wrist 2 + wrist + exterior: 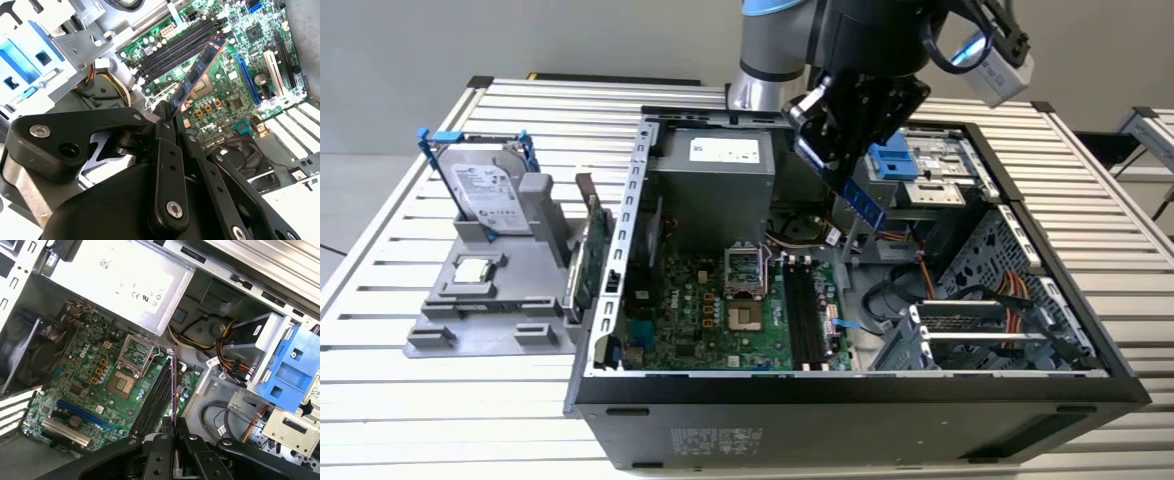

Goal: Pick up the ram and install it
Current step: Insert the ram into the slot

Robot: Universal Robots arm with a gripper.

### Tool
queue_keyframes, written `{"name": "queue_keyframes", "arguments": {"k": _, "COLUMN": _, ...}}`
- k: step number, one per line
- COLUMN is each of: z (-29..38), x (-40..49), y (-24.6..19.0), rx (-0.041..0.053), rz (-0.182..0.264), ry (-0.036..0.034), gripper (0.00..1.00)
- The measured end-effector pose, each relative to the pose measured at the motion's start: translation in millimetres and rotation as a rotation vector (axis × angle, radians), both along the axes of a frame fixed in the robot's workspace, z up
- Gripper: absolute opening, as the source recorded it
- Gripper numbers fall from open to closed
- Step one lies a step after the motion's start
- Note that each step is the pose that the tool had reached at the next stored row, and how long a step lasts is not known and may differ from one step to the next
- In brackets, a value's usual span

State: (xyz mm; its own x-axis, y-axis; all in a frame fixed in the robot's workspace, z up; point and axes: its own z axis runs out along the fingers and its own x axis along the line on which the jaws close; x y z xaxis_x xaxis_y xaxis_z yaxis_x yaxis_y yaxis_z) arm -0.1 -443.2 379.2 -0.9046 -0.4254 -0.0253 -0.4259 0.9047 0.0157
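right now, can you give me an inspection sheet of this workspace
surface: slatted metal table with an open pc case lying on it
job's things: ram held tilted above the motherboard, not seated; black slots empty
clutter: hard drive and green card on a grey stand, at the exterior view's left of the case
jaws: shut on the middle of the ram
cables: orange, yellow and black wires inside the case, apart from the ram
surroundings: another slatted table at the exterior view's right
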Motion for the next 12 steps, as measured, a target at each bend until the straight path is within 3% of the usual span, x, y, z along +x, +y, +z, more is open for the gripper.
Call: {"name": "queue_keyframes", "arguments": {"k": 12, "z": 0.0, "x": 1.5, "y": 0.0, "rx": 0.0000, "rz": -0.093, "ry": 0.0000, "gripper": 0.00}}
